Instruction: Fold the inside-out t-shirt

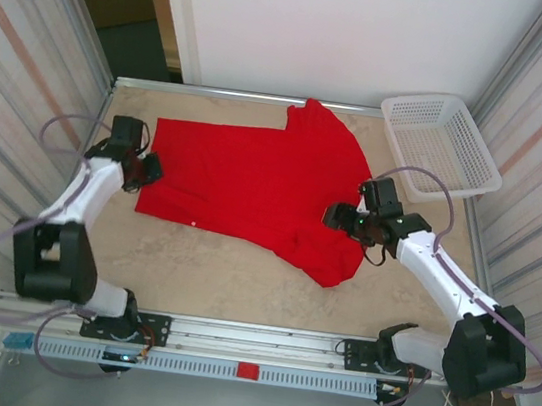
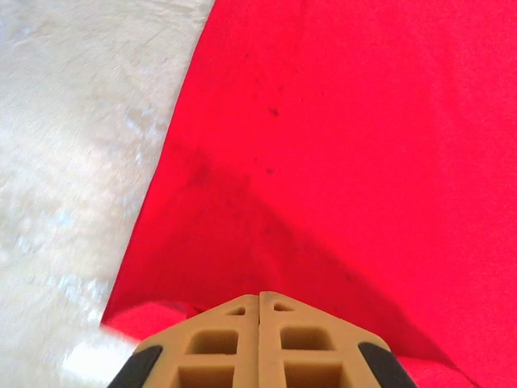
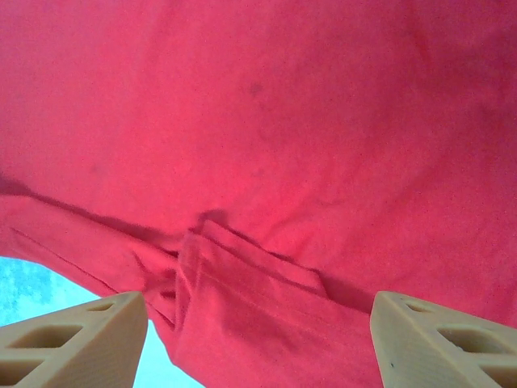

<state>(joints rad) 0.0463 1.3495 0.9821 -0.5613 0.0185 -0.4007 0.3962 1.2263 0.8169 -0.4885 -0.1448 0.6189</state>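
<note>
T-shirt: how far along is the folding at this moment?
Done: the t-shirt lies spread out on the table, with no fold made. In hand: the left gripper is shut on its edge; the right gripper hangs open over the other end. Left: every fold.

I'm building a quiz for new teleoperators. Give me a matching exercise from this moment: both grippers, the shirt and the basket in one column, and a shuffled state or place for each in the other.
Things
1. left gripper
2. right gripper
3. red t-shirt
4. white basket

States or places
A. at the far right corner of the table
B. jaws apart over a creased fold of cloth
C. spread across the table
D. shut on the shirt's edge

Pairs: 1-D, 2-B, 3-C, 4-A
</note>
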